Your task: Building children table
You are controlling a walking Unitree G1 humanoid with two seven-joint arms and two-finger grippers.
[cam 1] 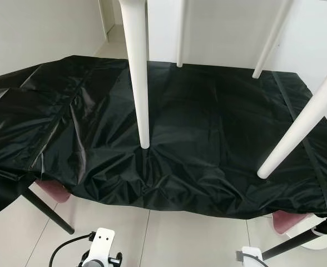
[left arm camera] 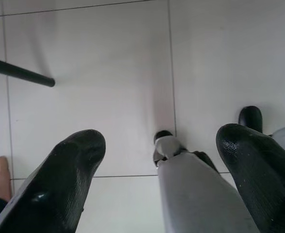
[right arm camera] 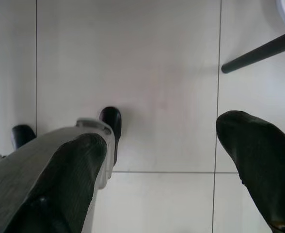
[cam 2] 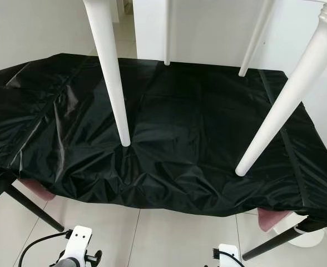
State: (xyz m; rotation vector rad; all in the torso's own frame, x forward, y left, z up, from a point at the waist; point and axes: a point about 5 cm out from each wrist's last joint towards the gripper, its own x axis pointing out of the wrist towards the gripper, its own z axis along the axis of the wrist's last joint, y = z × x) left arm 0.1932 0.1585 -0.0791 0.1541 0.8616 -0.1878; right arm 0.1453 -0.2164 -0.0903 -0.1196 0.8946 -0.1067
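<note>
Standing on a black sheet (cam 1: 208, 128), four white table legs (cam 1: 135, 72) rise.

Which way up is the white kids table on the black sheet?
Upright: white table legs come down from above, feet resting on the black sheet.

black sheet (cam 1: 208, 139) over table

head stereo pair looking down at black-covered table (cam 1: 208, 139), wrist cameras facing floor tiles (left arm camera: 108, 58)
</note>
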